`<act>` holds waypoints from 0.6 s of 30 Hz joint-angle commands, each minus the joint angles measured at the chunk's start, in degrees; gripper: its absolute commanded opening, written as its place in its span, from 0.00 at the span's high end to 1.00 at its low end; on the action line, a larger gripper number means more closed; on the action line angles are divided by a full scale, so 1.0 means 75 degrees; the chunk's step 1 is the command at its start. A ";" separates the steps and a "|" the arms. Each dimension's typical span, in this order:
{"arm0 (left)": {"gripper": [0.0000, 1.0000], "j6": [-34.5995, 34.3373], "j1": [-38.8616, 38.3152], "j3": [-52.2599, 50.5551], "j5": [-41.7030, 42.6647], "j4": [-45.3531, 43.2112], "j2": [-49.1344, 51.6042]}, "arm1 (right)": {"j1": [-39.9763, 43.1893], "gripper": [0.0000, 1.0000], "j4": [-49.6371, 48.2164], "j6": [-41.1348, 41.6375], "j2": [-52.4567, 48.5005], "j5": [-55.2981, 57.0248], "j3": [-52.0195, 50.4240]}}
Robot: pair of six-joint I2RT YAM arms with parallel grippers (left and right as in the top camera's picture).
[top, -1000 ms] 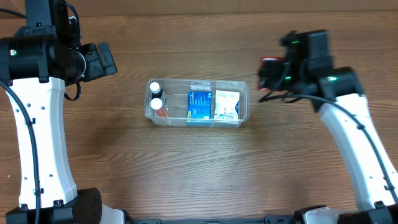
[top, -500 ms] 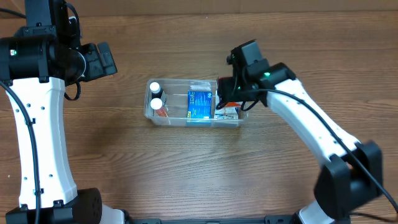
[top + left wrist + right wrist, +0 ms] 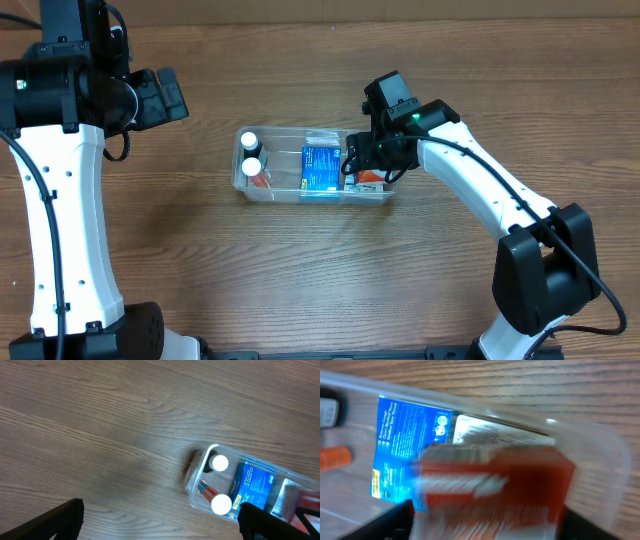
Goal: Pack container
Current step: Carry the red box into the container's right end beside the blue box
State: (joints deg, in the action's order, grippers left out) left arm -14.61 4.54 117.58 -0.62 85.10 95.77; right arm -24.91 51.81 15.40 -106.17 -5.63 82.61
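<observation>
The container (image 3: 280,130) lies flat on the desk, and I place everything by it. My right tool (image 3: 372,165) hangs over its right end, opening over a red box (image 3: 495,485) that is blurred in the wrist view. My left tool (image 3: 172,95) is spread wide, well off beyond its left end. I judge the tub light, thin-walled and slick, likely to skate if the box pushes a wall. To steady it I would pinch the rim at a short end, near a corner, where it should flex least.
</observation>
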 commanded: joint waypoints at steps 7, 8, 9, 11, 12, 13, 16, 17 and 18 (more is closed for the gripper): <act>0.00 0.0064 -0.0006 -0.0023 0.0082 -0.0026 -0.0105 | -0.0029 0.07 -0.0099 -0.0050 0.0361 0.0085 0.0376; 0.00 0.0064 -0.0006 -0.0023 0.0082 -0.0026 -0.0105 | -0.0029 0.07 -0.0064 -0.0050 0.0484 0.0093 0.0466; 0.00 0.0064 -0.0006 -0.0023 0.0082 -0.0026 -0.0105 | -0.0029 0.07 -0.0023 -0.0050 0.0627 0.0149 0.0554; 0.00 0.0064 -0.0006 -0.0023 0.0082 -0.0026 -0.0105 | -0.0029 0.08 0.0067 -0.0050 0.0912 0.0329 0.0705; 0.00 0.0064 -0.0006 -0.0023 0.0082 -0.0029 -0.0105 | -0.0029 0.08 0.0119 -0.0050 0.1110 0.0478 0.0772; 0.00 0.0064 -0.0006 -0.0023 0.0082 -0.0029 -0.0105 | -0.0029 0.08 0.0157 -0.0050 0.1381 0.0685 0.0804; 0.00 0.0064 -0.0006 -0.0023 0.0082 -0.0032 -0.0105 | -0.0029 0.11 0.0408 -0.0038 0.1993 0.1093 0.0804; 0.00 0.0064 -0.0006 -0.0023 0.0082 -0.0035 -0.0105 | -0.0029 0.13 0.0577 -0.0015 0.2127 0.1125 0.0804; 0.00 0.0064 -0.0006 -0.0023 0.0082 -0.0038 -0.0105 | -0.0029 0.19 0.0866 -0.0009 0.2250 0.1113 0.0801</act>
State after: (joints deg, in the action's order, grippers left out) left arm -14.61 4.54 117.58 -0.62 85.08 95.77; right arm -25.17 55.46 15.09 -94.15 -0.54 86.78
